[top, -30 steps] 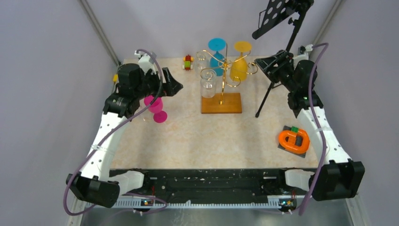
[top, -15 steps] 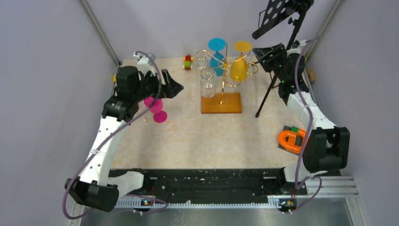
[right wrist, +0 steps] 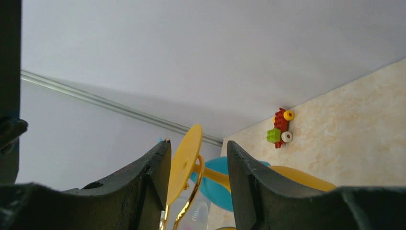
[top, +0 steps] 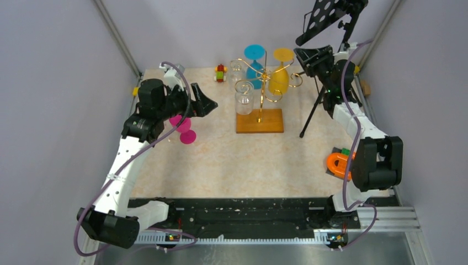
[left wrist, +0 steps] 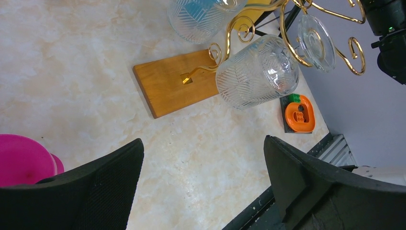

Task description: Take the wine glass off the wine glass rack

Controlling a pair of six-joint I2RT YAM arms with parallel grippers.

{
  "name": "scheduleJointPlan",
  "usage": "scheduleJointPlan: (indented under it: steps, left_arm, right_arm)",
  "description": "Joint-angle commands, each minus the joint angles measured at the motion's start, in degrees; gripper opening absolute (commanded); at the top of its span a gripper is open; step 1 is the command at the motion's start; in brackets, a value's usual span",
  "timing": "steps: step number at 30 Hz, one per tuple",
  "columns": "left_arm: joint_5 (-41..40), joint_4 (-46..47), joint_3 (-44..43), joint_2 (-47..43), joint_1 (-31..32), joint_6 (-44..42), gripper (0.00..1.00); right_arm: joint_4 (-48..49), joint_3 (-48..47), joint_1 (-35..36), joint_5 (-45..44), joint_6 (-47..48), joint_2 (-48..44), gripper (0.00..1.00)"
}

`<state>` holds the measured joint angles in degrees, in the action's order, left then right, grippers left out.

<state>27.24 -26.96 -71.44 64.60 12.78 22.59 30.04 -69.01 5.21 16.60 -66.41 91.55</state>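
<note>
The gold wire wine glass rack [top: 259,94] stands on its orange-brown wooden base [top: 260,121] at the back centre. A yellow wine glass [top: 280,78], a blue one [top: 254,62] and clear glasses [top: 244,95] hang on it upside down. My right gripper [top: 302,57] is open at the yellow glass's foot. In the right wrist view the yellow foot disc [right wrist: 184,163] sits between my open fingers [right wrist: 197,153], close to the left one. My left gripper [top: 205,98] is open and empty, left of the rack; its wrist view [left wrist: 203,148] shows a clear glass [left wrist: 256,72] and the base [left wrist: 174,81].
A pink wine glass [top: 182,127] is on the table under my left arm. A black tripod stand [top: 331,33] rises just right of the rack, beside my right arm. An orange ring toy [top: 341,163] lies at the right. A small brick car [top: 221,72] sits by the back wall.
My right arm has moved level toward the back to the yellow glass's foot. My left arm has barely moved.
</note>
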Motion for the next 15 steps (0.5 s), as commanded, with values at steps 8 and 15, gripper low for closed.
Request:
scheduleJointPlan:
  steps: [8, 15]
  left_arm:
    - [0.9, 1.5, -0.1, -1.2, -0.2, 0.7, 0.98]
    - [1.7, 0.6, -0.4, -1.0, -0.2, 0.6, 0.99]
  right_arm:
    - [-2.7, -11.7, 0.1, 8.1, 2.0, 4.6, 0.39]
    - [-8.1, -11.8, 0.1, 9.4, 2.9, 3.9, 0.37]
